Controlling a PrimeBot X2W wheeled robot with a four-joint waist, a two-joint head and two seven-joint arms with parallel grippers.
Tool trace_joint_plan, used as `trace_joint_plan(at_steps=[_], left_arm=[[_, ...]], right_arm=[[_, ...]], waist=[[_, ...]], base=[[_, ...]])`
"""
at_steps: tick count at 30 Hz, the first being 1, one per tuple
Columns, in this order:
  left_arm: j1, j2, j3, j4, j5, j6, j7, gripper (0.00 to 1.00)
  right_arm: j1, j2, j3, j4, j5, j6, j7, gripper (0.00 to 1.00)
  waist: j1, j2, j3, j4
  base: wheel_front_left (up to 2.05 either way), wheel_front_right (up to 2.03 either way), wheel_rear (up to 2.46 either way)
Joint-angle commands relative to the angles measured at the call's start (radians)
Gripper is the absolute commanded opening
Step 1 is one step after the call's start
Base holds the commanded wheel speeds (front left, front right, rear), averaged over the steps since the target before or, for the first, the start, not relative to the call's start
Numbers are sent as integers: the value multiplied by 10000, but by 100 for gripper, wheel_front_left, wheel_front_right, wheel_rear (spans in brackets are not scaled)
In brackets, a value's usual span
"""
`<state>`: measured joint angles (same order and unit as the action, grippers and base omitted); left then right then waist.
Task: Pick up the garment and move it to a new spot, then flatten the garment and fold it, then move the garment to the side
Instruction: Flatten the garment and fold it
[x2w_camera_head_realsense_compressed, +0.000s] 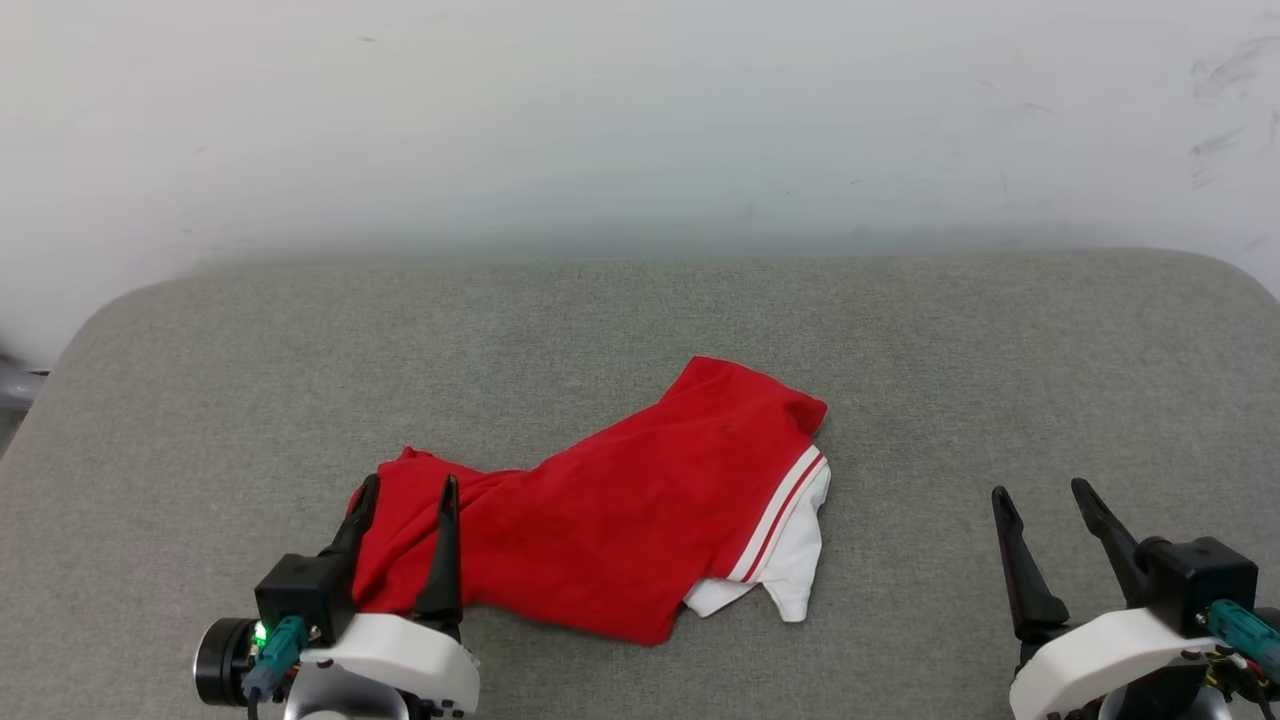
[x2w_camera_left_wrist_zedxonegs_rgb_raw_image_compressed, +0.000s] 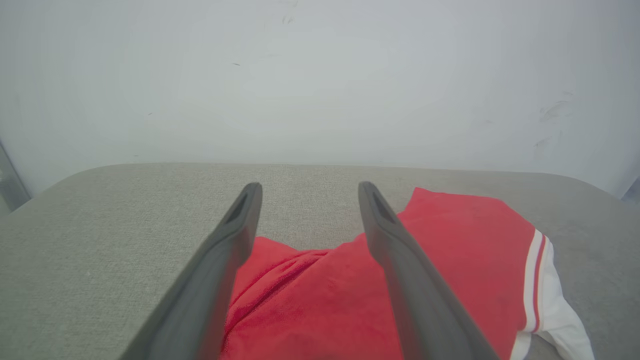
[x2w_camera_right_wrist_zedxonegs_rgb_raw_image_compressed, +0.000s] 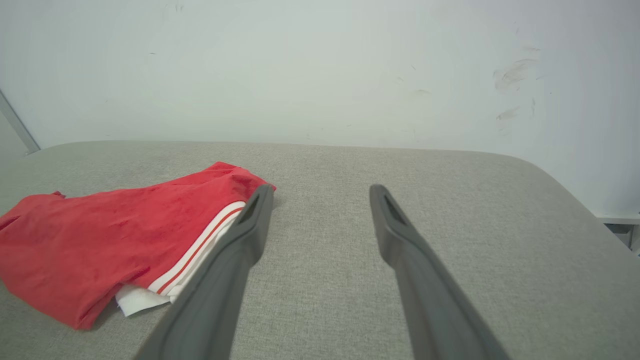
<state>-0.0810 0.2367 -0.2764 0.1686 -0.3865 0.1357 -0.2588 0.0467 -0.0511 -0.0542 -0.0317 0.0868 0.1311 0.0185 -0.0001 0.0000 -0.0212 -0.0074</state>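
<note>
The garment (x2w_camera_head_realsense_compressed: 620, 510), a bright red shirt with a white sleeve and striped trim, lies crumpled on the grey table (x2w_camera_head_realsense_compressed: 640, 320), a little left of the middle. My left gripper (x2w_camera_head_realsense_compressed: 410, 490) stands open over the garment's left end, its two dark fingers spread above the red fabric and gripping nothing. In the left wrist view the garment (x2w_camera_left_wrist_zedxonegs_rgb_raw_image_compressed: 450, 270) spreads beneath and to the right of the left gripper (x2w_camera_left_wrist_zedxonegs_rgb_raw_image_compressed: 309, 192). My right gripper (x2w_camera_head_realsense_compressed: 1040, 495) is open at the lower right, well clear of the cloth. The right wrist view shows the garment (x2w_camera_right_wrist_zedxonegs_rgb_raw_image_compressed: 100, 240) to the left of the right gripper (x2w_camera_right_wrist_zedxonegs_rgb_raw_image_compressed: 322, 192).
A pale wall (x2w_camera_head_realsense_compressed: 640, 120) rises right behind the table's far edge. The table's rounded corners lie at the far left and far right. Bare grey surface (x2w_camera_head_realsense_compressed: 1000, 380) stretches between the garment and my right gripper.
</note>
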Motion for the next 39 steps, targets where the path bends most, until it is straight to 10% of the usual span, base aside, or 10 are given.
trace_joint_plan(at_steps=[1, 9, 14, 34, 36, 37, 39], left_arm=[[179, -29, 6, -111, 90, 62, -51, 100], [380, -75, -74, -503, 325, 86, -73, 100], [147, -248, -149, -541, 378, 1, -70, 100], [-330, -1170, 278, -520, 950, -678, -65, 100], [-349, -1251, 345, -462, 1032, -758, -65, 100], [-356, -1296, 369, -433, 1048, -808, -65, 100], [-349, -1357, 429, -373, 1121, -877, -65, 100]], right_arm=[[111, 10, 14, -43, 35, -7, 6, 100], [216, 10, -261, 493, 470, -7, 636, 100], [-168, -60, -59, 1534, 621, -5, 3098, 100], [-2853, -1540, 2898, 4668, 2417, -7, 6549, 100], [-2752, -1549, 3159, 5150, 2725, -7, 6899, 45], [-2693, -1552, 3283, 5337, 2898, -7, 7064, 0], [-2721, -1576, 3485, 5463, 3111, -5, 7186, 0]], waist=[[1, 0, -7, 4], [1, 0, 48, 371], [1, 0, 317, 1249], [1, 0, 1687, 2286], [1, 0, 1708, 2284], [1, 0, 1710, 2277], [1, 0, 1692, 2241]], base=[[0, 0, 0], [0, 0, 0], [0, 0, 0], [0, 0, 0], [0, 0, 0], [0, 0, 0], [0, 0, 0]])
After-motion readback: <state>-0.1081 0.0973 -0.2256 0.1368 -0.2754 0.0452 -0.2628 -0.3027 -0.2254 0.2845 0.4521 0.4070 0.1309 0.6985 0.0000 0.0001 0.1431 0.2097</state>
